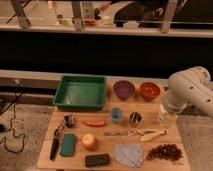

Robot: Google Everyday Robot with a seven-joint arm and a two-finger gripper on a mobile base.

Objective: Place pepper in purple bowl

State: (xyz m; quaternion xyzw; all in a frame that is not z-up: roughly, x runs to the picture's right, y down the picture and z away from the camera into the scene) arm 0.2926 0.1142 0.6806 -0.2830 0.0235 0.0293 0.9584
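Note:
The pepper (94,123), slim and orange-red, lies on the wooden table (150,162) left of centre, just below the green tray. The purple bowl (123,89) stands at the back of the table, right of the tray and left of an orange-red bowl (149,91). My white arm (192,90) comes in from the right. Its gripper (167,117) hangs over the table's right edge, well to the right of the pepper and below and right of the purple bowl. Nothing shows in it.
A green tray (80,92) sits back left. A blue cup (116,115) and a dark can (135,118) stand between pepper and gripper. In front lie a banana (151,135), grapes (164,151), a round orange-yellow fruit (89,141), a green sponge (68,144) and a grey cloth (129,154).

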